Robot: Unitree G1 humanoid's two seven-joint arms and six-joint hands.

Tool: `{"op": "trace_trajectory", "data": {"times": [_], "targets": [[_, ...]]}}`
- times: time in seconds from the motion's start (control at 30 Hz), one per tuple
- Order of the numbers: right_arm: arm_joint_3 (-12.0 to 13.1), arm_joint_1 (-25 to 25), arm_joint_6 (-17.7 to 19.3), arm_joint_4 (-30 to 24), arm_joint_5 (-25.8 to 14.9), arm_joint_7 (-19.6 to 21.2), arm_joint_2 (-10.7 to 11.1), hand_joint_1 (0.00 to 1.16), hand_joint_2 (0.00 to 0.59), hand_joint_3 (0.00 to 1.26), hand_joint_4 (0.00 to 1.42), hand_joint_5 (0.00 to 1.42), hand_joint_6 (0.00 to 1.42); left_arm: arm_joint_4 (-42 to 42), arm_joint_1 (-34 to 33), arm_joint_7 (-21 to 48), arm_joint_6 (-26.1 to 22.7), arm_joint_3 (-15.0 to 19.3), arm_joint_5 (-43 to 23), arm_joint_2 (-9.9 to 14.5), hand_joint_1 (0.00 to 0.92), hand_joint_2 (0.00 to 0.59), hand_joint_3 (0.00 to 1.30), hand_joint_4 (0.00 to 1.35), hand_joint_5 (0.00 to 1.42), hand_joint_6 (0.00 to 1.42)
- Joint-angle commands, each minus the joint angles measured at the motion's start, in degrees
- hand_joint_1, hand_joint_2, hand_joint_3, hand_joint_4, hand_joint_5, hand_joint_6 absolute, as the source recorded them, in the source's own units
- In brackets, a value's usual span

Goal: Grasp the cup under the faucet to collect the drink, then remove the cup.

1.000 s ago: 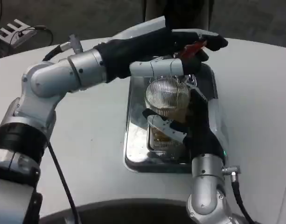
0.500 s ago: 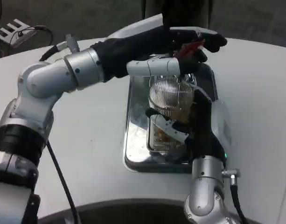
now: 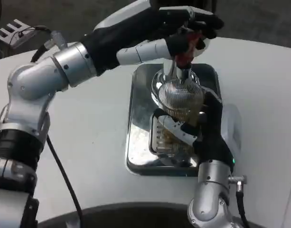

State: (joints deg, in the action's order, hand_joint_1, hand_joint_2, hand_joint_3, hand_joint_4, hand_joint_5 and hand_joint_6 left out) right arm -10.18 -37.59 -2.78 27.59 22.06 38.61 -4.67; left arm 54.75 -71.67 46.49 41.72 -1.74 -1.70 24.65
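Observation:
A ribbed clear cup [image 3: 176, 102] with brownish drink in it stands tilted over the metal tray [image 3: 136, 118], right under the silver faucet spout [image 3: 175, 71]. My right hand [image 3: 209, 135] grips the cup from the right, and its white and black fingers [image 3: 176, 126] wrap across the cup's front. My left hand [image 3: 183, 26] reaches in from the left above the spout, its fingers closed around the red faucet lever [image 3: 184, 57]. The cup's base shows below my right fingers.
The tray lies in the middle of the white table [image 3: 93, 123], its floor wet and shiny. A black cable [image 3: 60, 171] hangs beside my left arm. A small white rack [image 3: 12, 31] sits at the far left edge.
My left arm has risen and its hand has drawn the red lever up. The cup has shifted slightly right and up in my right hand.

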Motion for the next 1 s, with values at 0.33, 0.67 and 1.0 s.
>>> {"op": "trace_trajectory", "data": {"times": [0.33,0.67,1.0], "targets": [[-0.4,3.4,-1.2,-3.2,0.1,1.5,-3.8,0.88,0.193,0.69,0.82,0.92,0.59,-3.0,2.4,0.1,0.3,3.2,-2.9,0.7,0.0,0.005,0.31,0.3,0.38,0.28],[-0.8,7.8,-2.0,-9.5,1.6,1.0,-3.3,0.87,0.172,0.76,0.9,1.0,0.68,-5.5,4.0,0.2,-0.6,4.8,-4.3,1.4,0.0,0.004,0.32,0.32,0.4,0.29],[-0.7,10.7,-1.9,-13.5,2.4,0.4,-2.5,0.87,0.172,0.8,0.94,1.07,0.77,-7.2,6.0,0.1,-1.6,6.5,-5.4,2.4,0.0,0.009,0.33,0.32,0.41,0.3]]}}
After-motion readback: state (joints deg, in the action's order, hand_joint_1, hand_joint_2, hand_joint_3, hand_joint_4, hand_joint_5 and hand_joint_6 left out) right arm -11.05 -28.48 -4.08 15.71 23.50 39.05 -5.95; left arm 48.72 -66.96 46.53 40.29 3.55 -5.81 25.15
